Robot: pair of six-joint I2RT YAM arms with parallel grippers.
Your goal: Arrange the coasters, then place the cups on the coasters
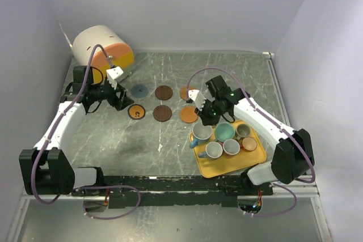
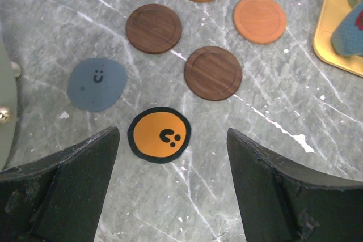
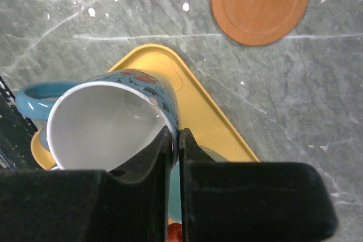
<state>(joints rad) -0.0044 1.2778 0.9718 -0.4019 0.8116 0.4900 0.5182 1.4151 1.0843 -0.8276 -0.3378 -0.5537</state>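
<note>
Six coasters lie in two rows on the table: slate blue [image 1: 139, 90], dark brown [image 1: 164, 92] and orange [image 1: 185, 92] behind, black-rimmed yellow-orange [image 1: 136, 112], dark brown [image 1: 162, 113] and orange [image 1: 189, 114] in front. Several cups stand on the yellow tray [image 1: 227, 167]. My right gripper [image 3: 178, 135] is shut on the rim of the blue cup [image 3: 108, 123] at the tray's back-left corner, one finger inside and one outside. My left gripper [image 2: 173, 134] hangs open high above the table near the yellow-orange coaster [image 2: 159, 134], holding nothing.
A big white-and-orange cylinder [image 1: 102, 49] lies at the back left, behind my left arm. The teal cup [image 1: 224, 132], olive-brown cup [image 1: 244, 131], grey cup [image 1: 214, 150] and orange cup [image 1: 248, 143] crowd the tray beside the blue one. Walls enclose the table on three sides.
</note>
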